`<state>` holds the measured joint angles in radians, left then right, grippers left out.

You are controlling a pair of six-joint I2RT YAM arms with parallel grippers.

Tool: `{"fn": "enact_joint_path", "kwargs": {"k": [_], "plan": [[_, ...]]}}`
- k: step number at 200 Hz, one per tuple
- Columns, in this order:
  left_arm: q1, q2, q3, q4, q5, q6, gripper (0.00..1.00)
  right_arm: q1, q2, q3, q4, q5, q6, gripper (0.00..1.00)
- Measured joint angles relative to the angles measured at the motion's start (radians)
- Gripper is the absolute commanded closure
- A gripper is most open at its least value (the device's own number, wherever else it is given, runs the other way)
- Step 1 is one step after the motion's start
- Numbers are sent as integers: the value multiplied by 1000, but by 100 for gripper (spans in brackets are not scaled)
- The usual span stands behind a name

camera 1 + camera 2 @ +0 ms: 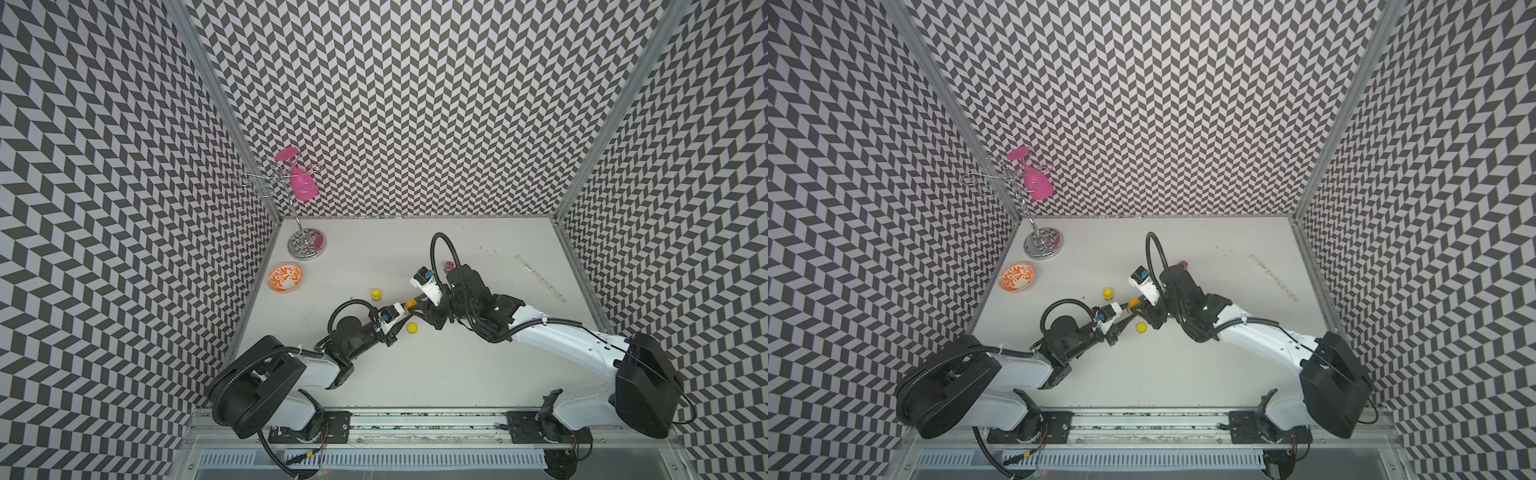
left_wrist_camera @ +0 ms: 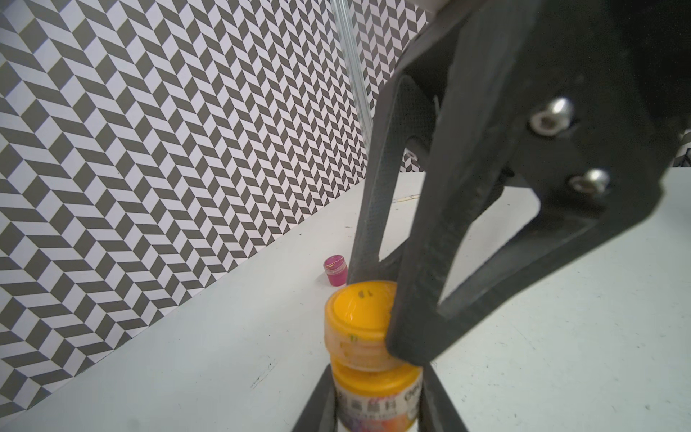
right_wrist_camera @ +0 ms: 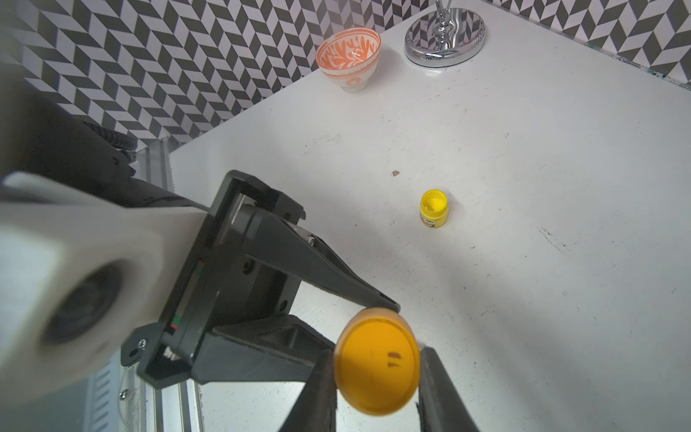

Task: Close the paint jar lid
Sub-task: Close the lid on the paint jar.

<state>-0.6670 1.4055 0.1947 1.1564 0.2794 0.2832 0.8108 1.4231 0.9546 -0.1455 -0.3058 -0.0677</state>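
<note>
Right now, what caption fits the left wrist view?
Right gripper holds the orange lid on the paint jar clamped in the left gripper.

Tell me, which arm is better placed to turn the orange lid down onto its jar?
Right. The right gripper is shut on the orange lid, which sits on the jar, so it can probably twist it. The left gripper clamps the jar below, steadying it.
</note>
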Motion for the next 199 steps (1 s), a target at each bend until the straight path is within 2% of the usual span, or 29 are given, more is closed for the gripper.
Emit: {"fn": "enact_joint_path", "kwargs": {"k": [57,104,199], "plan": [[-3,-60,-32,-50,-36,15,74,8,35,16,4,-22,-3,76],[-33,-126,-84,-34,-169,13,74,43,65,42,32,5,79,76],[-91,-161,-177,28,-475,106,75,191,177,74,160,254,363,76]]}}
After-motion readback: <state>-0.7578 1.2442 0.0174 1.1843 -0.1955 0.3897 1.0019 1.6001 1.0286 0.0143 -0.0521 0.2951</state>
